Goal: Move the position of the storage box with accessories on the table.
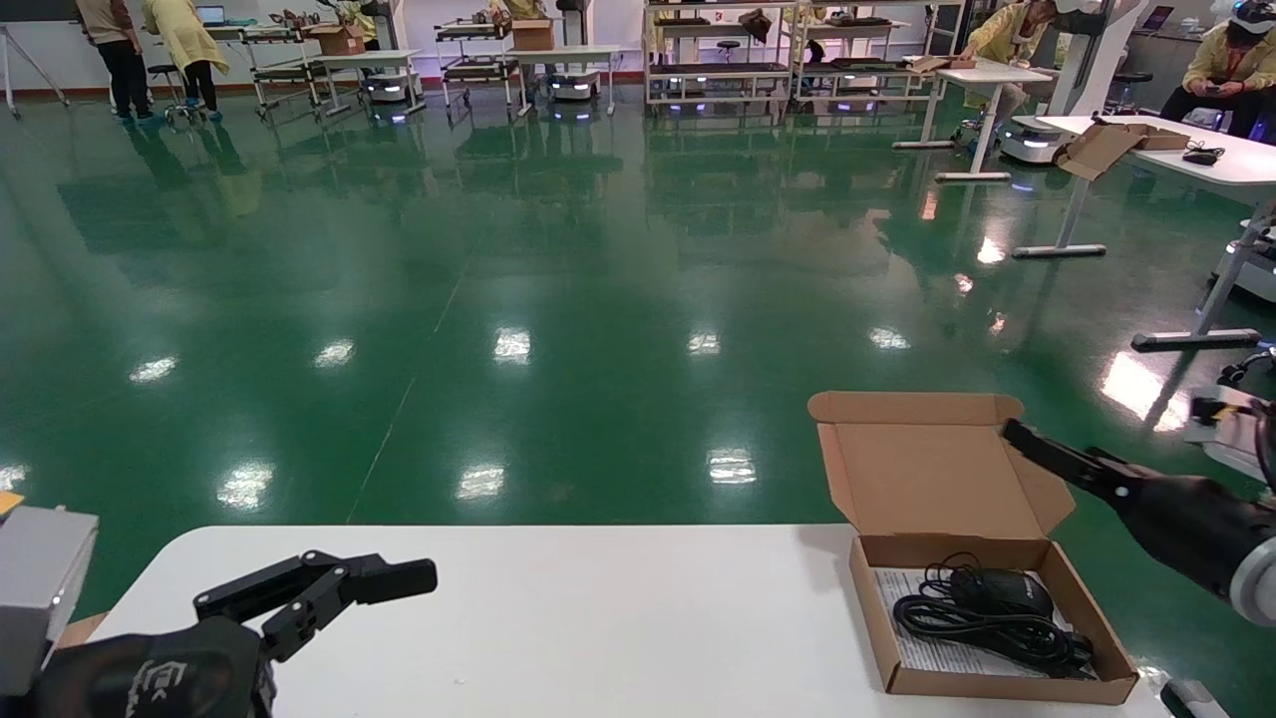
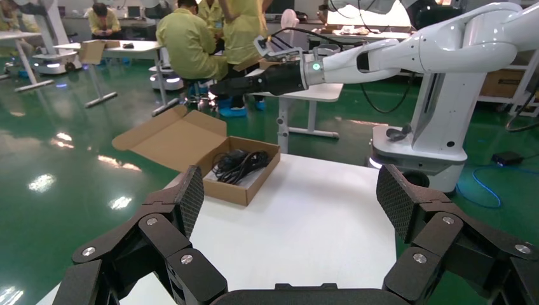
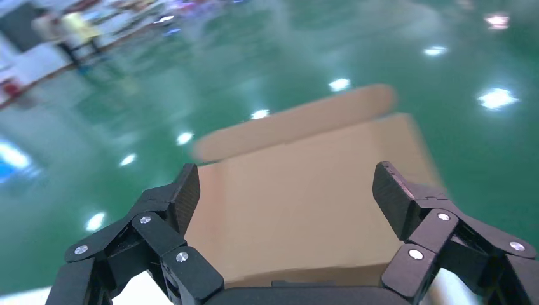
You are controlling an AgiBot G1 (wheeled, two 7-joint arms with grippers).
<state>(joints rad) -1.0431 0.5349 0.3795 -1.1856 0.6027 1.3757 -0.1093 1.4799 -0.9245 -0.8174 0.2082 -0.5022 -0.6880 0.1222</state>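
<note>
Cardboard box (image 1: 997, 638), lid up, at the table's (image 1: 598, 618) 2 o'clock corner, holding mouse (image 1: 1002, 590) and paper (image 1: 927, 653). Right gripper (image 3: 289, 203) spread wide, reaching in beside the lid. Left gripper (image 2: 292, 206) parked at 8 o'clock, fingers apart, empty.

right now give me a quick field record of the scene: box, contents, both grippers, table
storage box: open, lid flap raised, on the table's right part near the far edge
contents: black mouse with coiled cable lying on a white printed sheet
right gripper: open, in the air beside the raised lid, not touching the box
left gripper: open, high over the table's left part, far from the box
table: white, rounded corner
</note>
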